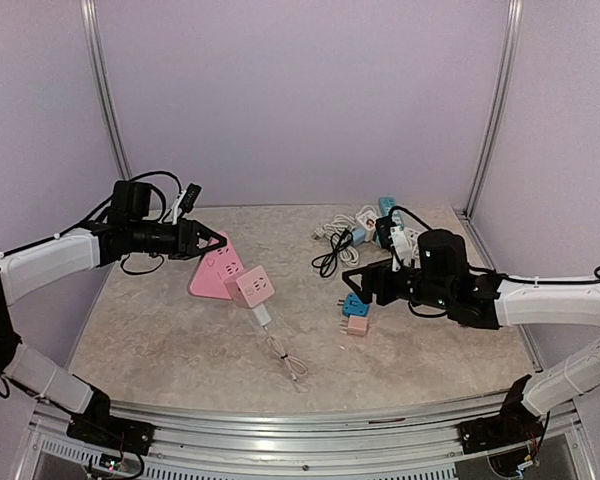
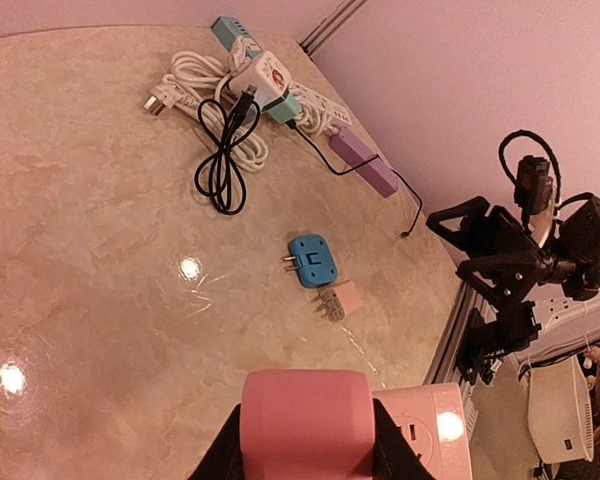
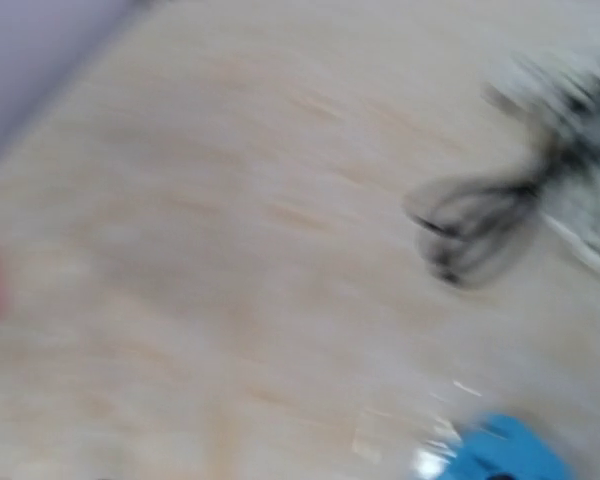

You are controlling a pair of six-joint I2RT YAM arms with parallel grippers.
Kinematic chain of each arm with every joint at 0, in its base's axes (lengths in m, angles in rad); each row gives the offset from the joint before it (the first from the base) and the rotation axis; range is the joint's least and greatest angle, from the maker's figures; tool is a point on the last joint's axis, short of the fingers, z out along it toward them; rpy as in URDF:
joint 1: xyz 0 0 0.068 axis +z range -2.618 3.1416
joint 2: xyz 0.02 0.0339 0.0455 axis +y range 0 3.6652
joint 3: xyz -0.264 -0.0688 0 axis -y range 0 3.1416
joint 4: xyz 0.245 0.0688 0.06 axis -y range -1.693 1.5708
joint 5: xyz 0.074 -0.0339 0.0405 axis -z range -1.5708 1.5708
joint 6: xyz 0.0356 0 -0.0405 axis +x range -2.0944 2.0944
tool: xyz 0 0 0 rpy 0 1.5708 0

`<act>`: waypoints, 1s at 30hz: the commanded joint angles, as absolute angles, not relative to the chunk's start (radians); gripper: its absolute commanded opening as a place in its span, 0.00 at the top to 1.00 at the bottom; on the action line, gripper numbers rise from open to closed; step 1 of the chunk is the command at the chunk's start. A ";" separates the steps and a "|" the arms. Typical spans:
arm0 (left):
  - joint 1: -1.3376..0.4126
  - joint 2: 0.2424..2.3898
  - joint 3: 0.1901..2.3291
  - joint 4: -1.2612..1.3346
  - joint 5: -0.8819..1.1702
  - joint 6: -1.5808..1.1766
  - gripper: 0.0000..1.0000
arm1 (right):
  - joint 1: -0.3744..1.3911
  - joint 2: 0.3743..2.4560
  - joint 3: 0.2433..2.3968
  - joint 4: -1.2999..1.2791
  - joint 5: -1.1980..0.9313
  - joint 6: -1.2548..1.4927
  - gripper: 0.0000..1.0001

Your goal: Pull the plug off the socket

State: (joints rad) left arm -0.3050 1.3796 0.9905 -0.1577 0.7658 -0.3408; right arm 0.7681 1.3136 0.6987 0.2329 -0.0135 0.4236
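Two things we see: left gripper (image 1: 212, 243) jaws clamped on the pink socket (image 1: 214, 268), plug (image 1: 252, 287) pointing toward the surface (image 1: 160, 340) near edge; right gripper (image 1: 354, 286) jaws wide, empty.

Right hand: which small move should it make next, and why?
Probably swing the open right hand left toward the pink cube plug, which sits plugged into the pink socket. The left hand grips that socket, so it is braced for a pull. The blue plug and small pink plug lie loose on the table.
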 commanded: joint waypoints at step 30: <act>-0.298 1.413 0.985 -0.081 0.843 -0.420 1.00 | 1.193 1.769 1.049 0.276 0.196 0.394 0.28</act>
State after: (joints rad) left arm -0.3016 1.4216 0.9855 -0.1200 0.8112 -0.4042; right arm 1.1847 1.7325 1.0058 0.3305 0.1406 0.3786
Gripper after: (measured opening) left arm 0.296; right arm 0.733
